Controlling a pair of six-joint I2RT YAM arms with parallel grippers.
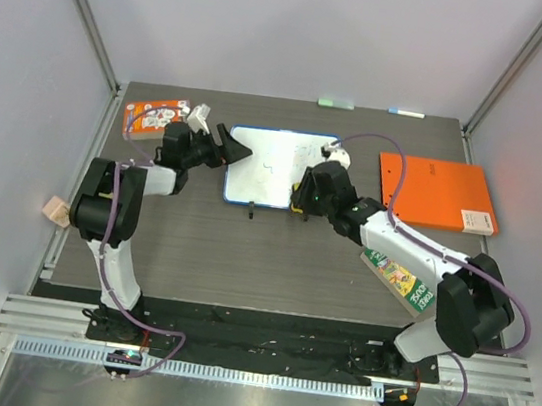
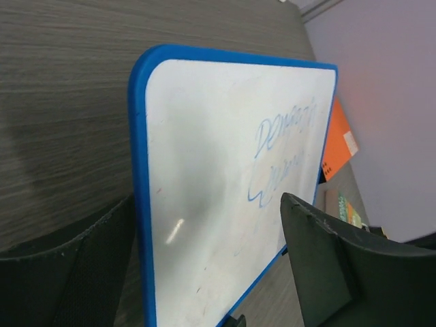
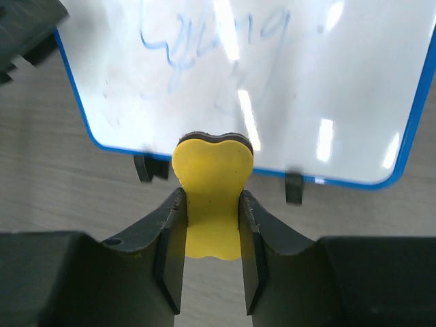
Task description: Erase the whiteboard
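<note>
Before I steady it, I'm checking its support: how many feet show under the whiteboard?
2 black feet on the whiteboard's near edge: one left of the yellow eraser, one right. Others may be hidden.

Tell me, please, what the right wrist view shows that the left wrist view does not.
Only the right wrist view shows the yellow eraser, clamped between the right fingers just short of the whiteboard. The left wrist view shows the left fingers, apart on either side of the board's blue frame, and the orange folder beyond it. Both show the whiteboard with its blue writing not yet erased, on the grey wood-grain table.
</note>
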